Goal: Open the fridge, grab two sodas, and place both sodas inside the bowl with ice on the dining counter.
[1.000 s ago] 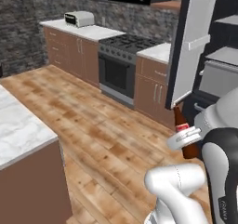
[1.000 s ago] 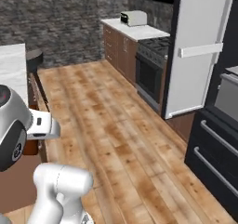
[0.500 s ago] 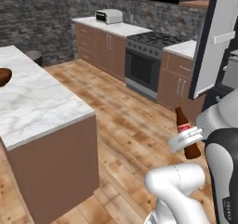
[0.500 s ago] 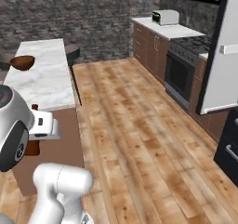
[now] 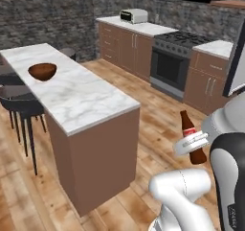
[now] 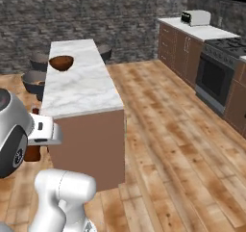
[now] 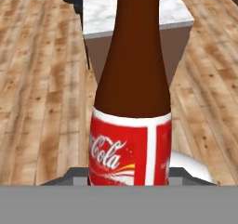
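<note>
The gripper (image 5: 191, 143) is clamped on a soda (image 5: 192, 139), its white hand wrapped across the bottle at the red label, so the fingers are closed on the glass. From the left side the bottle stands upright, neck up, brown base showing below the hand, held above the wooden floor (image 5: 158, 129) beside the robot's body. From the right side the soda's neck shows above the hand and its dark lower end beneath it, low against the near end of the dining counter (image 6: 79, 89). The hand camera adds what the others lack: the soda (image 7: 132, 102) fills the centre, white script legible on its red label, with the counter's end (image 7: 135, 14) straight behind it. On the dining counter (image 5: 81, 96), well apart from the gripper toward the far end, sits the bowl (image 5: 42, 71); its reddish-brown inside (image 6: 61, 62) is visible, but whether anything lies in it cannot be told. Dark stools (image 5: 21, 105) stand mostly along the counter's left side. Against the stone wall are a stove (image 5: 174, 64) and a toaster (image 5: 133, 16) on brown cabinets.
</note>
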{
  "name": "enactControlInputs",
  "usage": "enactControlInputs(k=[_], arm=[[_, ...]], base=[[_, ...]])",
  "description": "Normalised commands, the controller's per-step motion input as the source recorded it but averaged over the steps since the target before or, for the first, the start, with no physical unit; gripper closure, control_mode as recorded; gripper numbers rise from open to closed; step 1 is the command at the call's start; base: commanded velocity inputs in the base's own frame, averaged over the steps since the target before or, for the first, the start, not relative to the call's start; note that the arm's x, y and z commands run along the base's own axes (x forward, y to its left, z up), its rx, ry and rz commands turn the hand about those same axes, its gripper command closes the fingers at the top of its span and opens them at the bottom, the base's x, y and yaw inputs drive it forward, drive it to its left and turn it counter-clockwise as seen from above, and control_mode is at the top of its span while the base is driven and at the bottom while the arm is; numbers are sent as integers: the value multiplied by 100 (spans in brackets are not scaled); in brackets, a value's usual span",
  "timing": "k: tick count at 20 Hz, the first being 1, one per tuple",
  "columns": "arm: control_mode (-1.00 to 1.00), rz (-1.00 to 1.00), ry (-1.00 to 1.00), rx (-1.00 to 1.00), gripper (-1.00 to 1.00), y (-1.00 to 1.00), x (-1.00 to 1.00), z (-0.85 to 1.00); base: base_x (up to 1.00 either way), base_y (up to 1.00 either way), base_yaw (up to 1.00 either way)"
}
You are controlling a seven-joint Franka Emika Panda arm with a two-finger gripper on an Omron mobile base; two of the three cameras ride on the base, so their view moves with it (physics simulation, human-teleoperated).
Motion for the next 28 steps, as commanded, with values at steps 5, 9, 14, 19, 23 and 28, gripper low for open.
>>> enactControlInputs(k=[5,9,14,19,23,28], arm=[[100,0,0,0,100,0,0,0],[100,0,0,0,100,0,0,0],[100,0,0,0,100,0,0,0],[100,0,0,0,100,0,0,0],[100,0,0,0,100,0,0,0],[100,0,0,0,100,0,0,0]], base=[[16,100,-10],[36,100,-25],[34,100,-32],[28,100,-34],[20,100,-34],[18,98,-37]])
